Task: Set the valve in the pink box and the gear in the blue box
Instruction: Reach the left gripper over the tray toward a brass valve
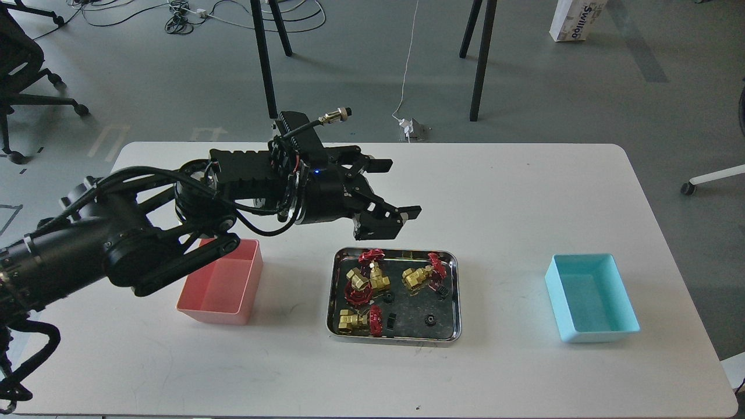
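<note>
Several brass valves with red handwheels lie in a shiny steel tray (456, 302) at the table's middle: one at the front left (359, 320), one at the right (420, 277), others piled at the back left (366, 278). Tiny black gears (430, 319) lie between them. The pink box (218, 288) stands left of the tray, its back corner hidden by my left arm. The blue box (591, 297) stands at the right. Both boxes look empty. My left gripper (399, 189) is open and empty, hovering above the table just behind the tray. My right gripper is out of view.
The white table (524, 192) carries only the tray and two boxes. Black stand legs (478, 64), cables and a power plug (411, 128) are on the floor behind the table. An office chair (23, 75) stands at the far left.
</note>
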Controlling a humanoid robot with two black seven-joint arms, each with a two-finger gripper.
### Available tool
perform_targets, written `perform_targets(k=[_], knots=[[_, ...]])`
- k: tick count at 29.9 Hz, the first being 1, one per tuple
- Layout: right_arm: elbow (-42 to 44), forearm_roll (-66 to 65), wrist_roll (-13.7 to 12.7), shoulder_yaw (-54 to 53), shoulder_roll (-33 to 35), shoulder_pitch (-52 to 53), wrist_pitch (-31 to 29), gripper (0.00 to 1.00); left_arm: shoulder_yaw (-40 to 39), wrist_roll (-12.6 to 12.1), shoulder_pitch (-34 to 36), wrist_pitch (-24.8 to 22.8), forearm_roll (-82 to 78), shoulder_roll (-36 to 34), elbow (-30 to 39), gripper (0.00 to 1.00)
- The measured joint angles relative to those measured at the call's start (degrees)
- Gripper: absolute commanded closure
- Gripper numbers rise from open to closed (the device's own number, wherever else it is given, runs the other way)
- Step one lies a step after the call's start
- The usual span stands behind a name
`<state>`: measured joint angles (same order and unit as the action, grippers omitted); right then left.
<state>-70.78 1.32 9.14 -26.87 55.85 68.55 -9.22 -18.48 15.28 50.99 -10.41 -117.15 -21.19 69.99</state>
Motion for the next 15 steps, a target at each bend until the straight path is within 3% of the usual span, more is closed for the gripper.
perform_targets(k=[5, 10, 15], knots=[[0.21, -0.12, -0.01, 0.0, 0.03, 0.0, 0.0, 0.01, 0.52, -0.86, -2.68, -0.79, 0.04, 1.4, -1.71, 0.0], [0.3, -1.27, -0.02, 0.0, -0.03, 0.11, 0.01, 0.01, 0.71, -1.41, -3.69, -6.5, 0.03, 1.16, -1.7, 0.0], [0.34, -2.24, -0.02, -0.01, -0.56, 0.1, 0.22, 0.01, 0.85, -1.68, -6.06, -8.49, -0.33, 1.05, -2.43, 0.0]])
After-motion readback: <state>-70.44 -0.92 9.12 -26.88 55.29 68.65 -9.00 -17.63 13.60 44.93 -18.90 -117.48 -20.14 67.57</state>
